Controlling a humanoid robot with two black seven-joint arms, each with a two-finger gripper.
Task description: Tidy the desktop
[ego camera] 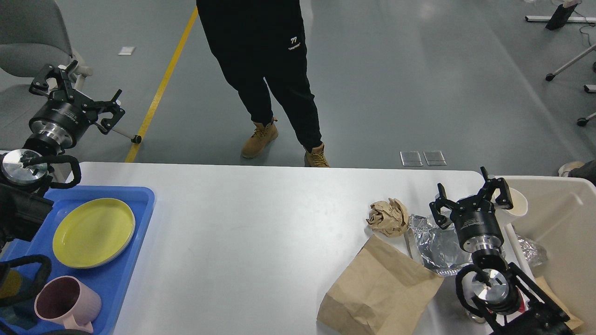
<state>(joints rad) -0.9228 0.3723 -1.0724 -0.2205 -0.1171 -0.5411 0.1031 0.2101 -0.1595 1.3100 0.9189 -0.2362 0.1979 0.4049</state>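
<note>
— What am I looking at on the left?

— My left hand (74, 95) hangs high beyond the far left corner of the large white matte counter (260, 232), fingers spread, carrying nothing. Under that arm sits the blue plastic tray (130, 260) with the round yellow plate (93, 232) and the pink handled mug (67, 302) in it. I judge the crockery the step in hand.

— And the middle?

— Bare white counter, smooth, running from the blue tray to the brown paper. Past its far edge a person in black trousers and tan boots (274, 88) stands on grey floor with a yellow line (160, 88); a grey chair (28, 42) is at far left.

— The right side?

— A crumpled brown paper ball (389, 217), a sheet of silver foil (435, 246) and a flat brown paper bag (379, 291) lie close together. My right hand (472, 200) hovers over the foil with fingers apart, gripping nothing. Just beside it, a white paper cup sits against the beige plastic bin (565, 218).

— Next move?

— I think lowering my left hand onto the yellow plate; it needs a firm pinch before lifting.
</note>
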